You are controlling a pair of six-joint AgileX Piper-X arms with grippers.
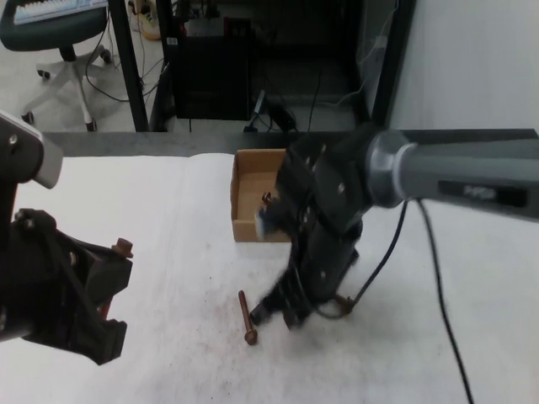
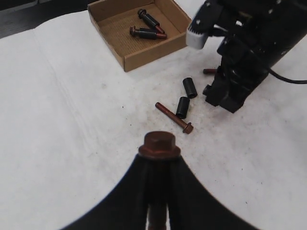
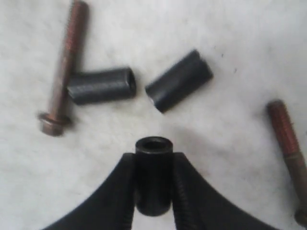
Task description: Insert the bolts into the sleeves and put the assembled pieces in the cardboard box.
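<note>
My left gripper (image 2: pixel 158 163) is shut on a rusty bolt (image 2: pixel 159 144), head up, held above the bench at the near left (image 1: pixel 124 247). Low over the white bench, my right gripper (image 3: pixel 153 165) is shut on a black sleeve (image 3: pixel 153 177), right beside two loose black sleeves (image 3: pixel 101 85) (image 3: pixel 179 80). One loose bolt (image 3: pixel 62 72) lies against a sleeve, another bolt (image 3: pixel 287 139) lies apart on the far side. The cardboard box (image 2: pixel 153 52) stands at the back and holds two assembled pieces (image 2: pixel 147 33).
The right arm (image 1: pixel 472 177) stretches in from the right, with its cable (image 1: pixel 438 286) trailing over the bench. The white cloth (image 1: pixel 152 210) is bare between my left gripper and the box. Beyond the bench's back edge stand an office chair (image 1: pixel 59 34) and dark frames.
</note>
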